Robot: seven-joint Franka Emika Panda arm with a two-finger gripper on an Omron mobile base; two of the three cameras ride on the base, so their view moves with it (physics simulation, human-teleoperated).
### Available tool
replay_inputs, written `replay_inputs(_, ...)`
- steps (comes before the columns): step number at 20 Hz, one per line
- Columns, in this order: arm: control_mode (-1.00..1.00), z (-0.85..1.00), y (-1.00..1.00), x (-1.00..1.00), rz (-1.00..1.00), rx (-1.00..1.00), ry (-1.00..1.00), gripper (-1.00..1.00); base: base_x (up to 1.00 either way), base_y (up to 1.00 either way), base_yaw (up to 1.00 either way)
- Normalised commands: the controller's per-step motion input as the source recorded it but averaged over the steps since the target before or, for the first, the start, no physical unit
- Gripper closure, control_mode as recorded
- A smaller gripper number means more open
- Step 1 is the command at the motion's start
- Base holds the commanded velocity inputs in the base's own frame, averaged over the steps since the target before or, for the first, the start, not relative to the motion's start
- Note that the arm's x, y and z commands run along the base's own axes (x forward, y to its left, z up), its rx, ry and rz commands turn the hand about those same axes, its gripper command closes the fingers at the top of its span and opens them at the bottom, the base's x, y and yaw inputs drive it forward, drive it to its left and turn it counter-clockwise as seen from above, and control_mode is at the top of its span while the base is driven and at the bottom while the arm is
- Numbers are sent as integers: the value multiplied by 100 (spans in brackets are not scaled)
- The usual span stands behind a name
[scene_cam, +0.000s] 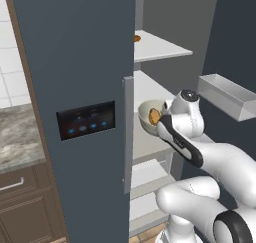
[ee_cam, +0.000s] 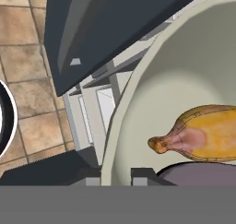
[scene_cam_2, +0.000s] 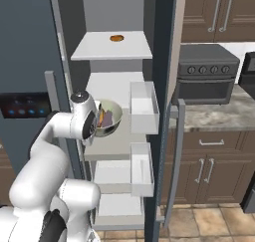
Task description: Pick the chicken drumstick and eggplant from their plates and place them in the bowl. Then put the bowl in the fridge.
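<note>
The hand view shows the golden orange-brown chicken drumstick (ee_cam: 203,133) lying inside the deep pale grey-green glossy bowl (ee_cam: 138,108), a dark purple rounded piece (ee_cam: 203,174) just below it at lower right. In the base views the bowl sits mid-frame, tilted, at the open dark slate-blue fridge's (scene_cam: 75,62) middle white shelf (scene_cam_2: 117,141). The jaws are clamped on the bowl's rim at the hand view's bottom edge.

Oven (scene_cam_2: 206,71), brown cabinets (scene_cam_2: 209,166), stone counter (scene_cam: 17,137)

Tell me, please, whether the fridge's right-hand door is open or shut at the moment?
Open. The fridge shows its white shelves and door bins, and the bowl with the chicken drumstick is carried level with a middle shelf.
</note>
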Motion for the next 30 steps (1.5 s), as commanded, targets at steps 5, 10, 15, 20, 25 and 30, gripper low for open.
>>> replay_inputs(5, -100, 29, 0, -6, 0, -1, -19, 100, 0, 0, 0)
replay_inputs(10, -100, 26, -3, 28, 0, -1, 0, 100, 0, 0, 0)
replay_inputs(15, -100, 26, -8, 45, 8, 0, 3, 100, 0, 0, 0)
replay_inputs(20, -100, 22, 1, 47, 9, 0, 0, 100, 0, 0, 0)
replay_inputs(25, -100, 19, 4, 53, 1, 0, 0, 100, 0, 0, 0)
replay_inputs(30, -100, 15, 0, 55, 0, -1, 0, 100, 0, 0, 0)
